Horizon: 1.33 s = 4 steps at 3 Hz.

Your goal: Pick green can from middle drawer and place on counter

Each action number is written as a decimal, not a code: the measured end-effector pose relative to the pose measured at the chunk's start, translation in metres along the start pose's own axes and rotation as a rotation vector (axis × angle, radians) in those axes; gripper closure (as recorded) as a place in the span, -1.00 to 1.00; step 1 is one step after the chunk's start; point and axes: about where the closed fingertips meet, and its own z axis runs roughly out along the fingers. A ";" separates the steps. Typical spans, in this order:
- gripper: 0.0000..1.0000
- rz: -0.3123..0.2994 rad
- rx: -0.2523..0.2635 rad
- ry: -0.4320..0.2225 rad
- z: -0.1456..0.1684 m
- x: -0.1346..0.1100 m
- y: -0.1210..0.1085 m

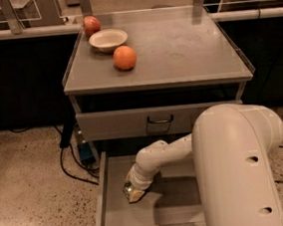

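Big white robot arm [237,171] fills the lower right and reaches down-left into the middle drawer [175,206]. The grey desk [185,46] sits above it, most of its top bare. We see the middle drawer pulled out below the desk's front edge, grey floor showing. Above it is a closed drawer front [112,125] with a black handle. A pale bowl [108,39] sits near the desk's back-left corner. An orange [124,57] lies just in front of the bowl, apart from it. A red fruit [91,26] is right at the back-left corner, beside the bowl. The gripper [134,193] is down on the drawer floor, toward its left wall. We cannot tell if it's open or closed. The green can [127,189] shows only as a shiny greenish bit against the gripper's left side, inside the drawer.
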 end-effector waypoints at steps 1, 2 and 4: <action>0.79 0.000 0.000 0.000 0.000 0.000 0.000; 1.00 0.000 0.000 0.000 0.000 0.000 0.000; 1.00 -0.022 0.006 -0.032 -0.017 -0.004 0.007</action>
